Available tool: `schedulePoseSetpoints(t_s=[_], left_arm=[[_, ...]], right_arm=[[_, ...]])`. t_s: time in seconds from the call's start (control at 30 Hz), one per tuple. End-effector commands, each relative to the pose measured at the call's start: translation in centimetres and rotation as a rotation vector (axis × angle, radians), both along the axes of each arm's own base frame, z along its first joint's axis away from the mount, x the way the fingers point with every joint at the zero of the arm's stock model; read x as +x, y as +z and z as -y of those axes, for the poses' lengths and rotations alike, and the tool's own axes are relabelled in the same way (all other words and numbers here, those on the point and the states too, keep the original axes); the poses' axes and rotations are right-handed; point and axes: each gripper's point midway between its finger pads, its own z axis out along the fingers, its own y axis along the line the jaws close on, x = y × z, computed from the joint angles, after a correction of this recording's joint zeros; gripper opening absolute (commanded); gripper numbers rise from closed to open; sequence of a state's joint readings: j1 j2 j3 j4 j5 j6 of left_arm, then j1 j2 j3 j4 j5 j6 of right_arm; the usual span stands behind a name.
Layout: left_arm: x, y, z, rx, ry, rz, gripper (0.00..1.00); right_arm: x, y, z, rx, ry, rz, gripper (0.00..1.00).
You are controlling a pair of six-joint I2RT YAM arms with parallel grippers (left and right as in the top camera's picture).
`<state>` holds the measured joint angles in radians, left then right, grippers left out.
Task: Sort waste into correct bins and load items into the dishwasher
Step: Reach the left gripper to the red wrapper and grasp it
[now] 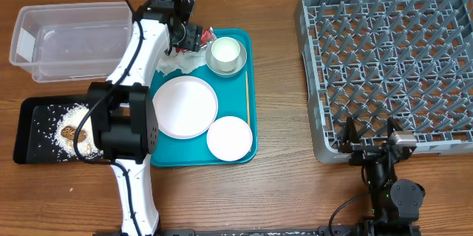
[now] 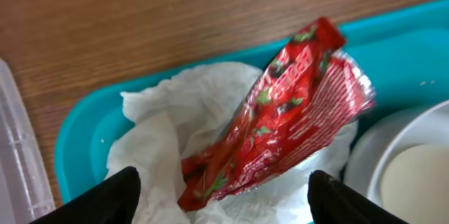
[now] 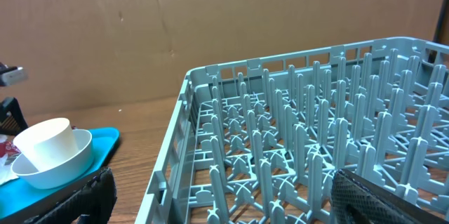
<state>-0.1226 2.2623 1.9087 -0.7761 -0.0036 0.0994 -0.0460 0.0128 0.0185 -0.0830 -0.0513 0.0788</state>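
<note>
My left gripper (image 1: 192,38) (image 2: 224,206) is open, its fingers either side of a small red wrapper (image 2: 280,112) (image 1: 205,35). The wrapper lies on crumpled white napkins (image 2: 158,133) (image 1: 181,62) in the far left corner of the teal tray (image 1: 247,129). A small white cup (image 1: 225,49) stands in a grey-white bowl (image 1: 222,64) beside them. A large pale plate (image 1: 185,106) and a smaller plate (image 1: 229,138) lie on the tray. The clear tub (image 1: 74,40) is far left. The black tray (image 1: 33,114) holds rice-like crumbs (image 1: 59,121) and a brown biscuit piece (image 1: 72,132). My right gripper (image 1: 369,143) (image 3: 231,206) is open and empty at the front edge of the grey dish rack (image 1: 392,58) (image 3: 316,133).
A thin wooden stick (image 1: 247,92) lies along the teal tray's right side. My left arm reaches over the black tray's right end and the teal tray's left edge. Bare wooden table lies between the teal tray and the rack. A cardboard wall stands behind the table.
</note>
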Motion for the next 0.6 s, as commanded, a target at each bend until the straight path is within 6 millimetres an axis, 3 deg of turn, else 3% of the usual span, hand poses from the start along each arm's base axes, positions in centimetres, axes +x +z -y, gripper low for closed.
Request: schedulePoseSetpoints(t_s=[0.0,0.27,0.43,0.57], left_arm=[[0.0,-2.3,-0.7,0.076,-0.035,-0.04,0.78],[0.0,-3.1,-0.8,0.082,-0.034,-0.05,0.69],[0.1,-2.9,-0.7,0.081,-0.036,-0.045,0.35],[0.2,-1.6,0.2,0.078,-0.05,-0.019,0.28]], right_arm=[[0.0,-0.2,0.2,0.007,-0.01,0.003,1.0],[0.0,-0.2,0.2,0.007,-0.01,0.003,1.0],[0.0,-0.2,0.2,0.007,-0.01,0.003,1.0],[0.0,-0.2,0.2,0.007,-0.01,0.003,1.0]])
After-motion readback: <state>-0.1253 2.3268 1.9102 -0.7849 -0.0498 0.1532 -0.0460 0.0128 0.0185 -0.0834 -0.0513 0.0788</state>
